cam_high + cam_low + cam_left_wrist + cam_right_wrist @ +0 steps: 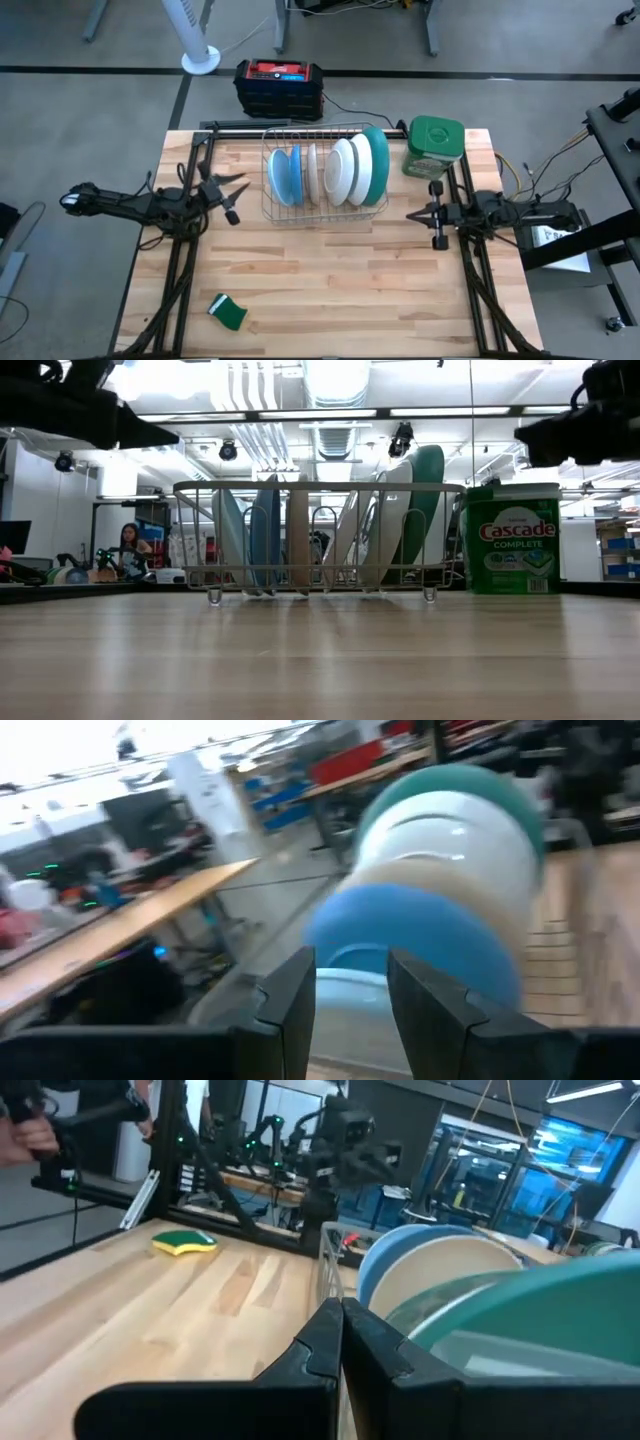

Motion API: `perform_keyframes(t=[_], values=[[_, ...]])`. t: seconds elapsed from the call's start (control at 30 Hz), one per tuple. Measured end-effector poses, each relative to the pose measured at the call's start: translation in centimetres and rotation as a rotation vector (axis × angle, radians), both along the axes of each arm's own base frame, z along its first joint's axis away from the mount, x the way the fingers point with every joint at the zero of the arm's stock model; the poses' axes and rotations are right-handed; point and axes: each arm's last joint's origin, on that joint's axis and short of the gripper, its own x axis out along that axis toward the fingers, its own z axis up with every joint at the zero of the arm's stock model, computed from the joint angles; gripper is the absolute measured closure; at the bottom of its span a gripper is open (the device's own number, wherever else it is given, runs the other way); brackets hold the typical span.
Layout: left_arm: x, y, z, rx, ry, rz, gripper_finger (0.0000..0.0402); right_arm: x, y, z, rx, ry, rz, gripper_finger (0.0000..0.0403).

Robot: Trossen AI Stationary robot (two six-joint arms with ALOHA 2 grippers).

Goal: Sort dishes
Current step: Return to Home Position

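A wire dish rack point(325, 208) stands at the table's far middle. The plates stand on edge in its slots: light blue plates point(284, 176) at the left end, cream plates point(312, 172) beside them, then white plates point(345, 170), and the teal-backed plate point(376, 160) at the right end. My left gripper point(238, 198) hovers open just left of the rack; in its wrist view point(350, 970) the light blue plate point(420, 935) shows beyond the fingers. My right gripper point(412, 215) hovers shut to the right of the rack point(341, 1312), touching nothing.
A green-lidded Cascade container point(435, 146) stands at the far right, beside the rack. A green sponge point(228, 312) lies near the table's near left corner. A black and red box point(280, 86) sits on the floor beyond the far edge. Bare wood spans the near half.
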Motion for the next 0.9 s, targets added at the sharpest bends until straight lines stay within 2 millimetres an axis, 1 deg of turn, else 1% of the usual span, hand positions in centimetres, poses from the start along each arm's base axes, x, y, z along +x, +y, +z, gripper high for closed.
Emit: perform_keyframes(t=[0.17, 0.2, 0.23, 0.3, 0.33, 0.37, 0.47, 0.53, 0.6, 0.67, 0.77, 0.83, 0.9], values=[[-0.2, 0.2, 0.1, 0.01, -0.004, 0.094, 0.0286, 0.1, 0.0, -0.5, 0.011, 0.029, 0.002, 0.0403], [-0.3, 0.3, 0.1, 0.012, -0.003, 0.14, 0.0286, 0.1, 0.0, -0.5, 0.011, 0.028, 0.002, 0.0403], [-0.4, 0.5, 0.1, 0.014, 0.0, 0.226, 0.0286, 0.1, 0.0, -0.5, 0.009, 0.027, 0.002, 0.0403], [-1.0, 1.0, 0.1, 0.018, 0.008, 0.499, 0.0286, 0.2, 0.0, -0.5, 0.001, 0.028, 0.001, 0.0403], [-1.2, 1.2, 0.1, 0.004, -0.011, 0.629, 0.0286, 0.1, 0.0, -0.5, -0.005, 0.026, 0.001, 0.0403], [-1.4, 1.4, 0.1, -0.011, -0.035, 0.714, 0.0286, 0.1, 0.0, -0.5, -0.014, 0.026, 0.0, 0.0403], [-1.7, 2.2, 0.2, -0.031, -0.076, 0.823, 0.0286, 0.2, 0.0, -0.5, -0.028, 0.029, -0.002, 0.0403], [-2.0, 3.0, 0.1, -0.043, -0.106, 0.956, 0.0286, 0.2, 0.0, -0.5, -0.029, 0.031, -0.003, 0.0403], [-2.5, 3.9, -0.5, -0.047, -0.134, 1.116, 0.0286, 0.2, 0.0, -0.6, -0.03, 0.039, -0.002, 0.0403], [-2.9, 5.0, -1.3, -0.05, -0.159, 1.224, 0.0286, 0.3, 0.0, -0.6, -0.04, 0.046, -0.003, 0.0403], [-3.6, 6.6, -2.5, -0.056, -0.132, 1.283, 0.0286, 0.4, 0.0, -0.7, -0.043, 0.059, -0.003, 0.0403], [-4.0, 7.7, -3.1, -0.068, -0.08, 1.258, 0.0286, 0.4, 0.0, -0.8, -0.019, 0.07, -0.004, 0.0403], [-4.5, 8.6, -3.3, -0.095, -0.062, 1.209, 0.0286, 0.4, 0.0, -0.8, 0.027, 0.077, -0.004, 0.0403]])
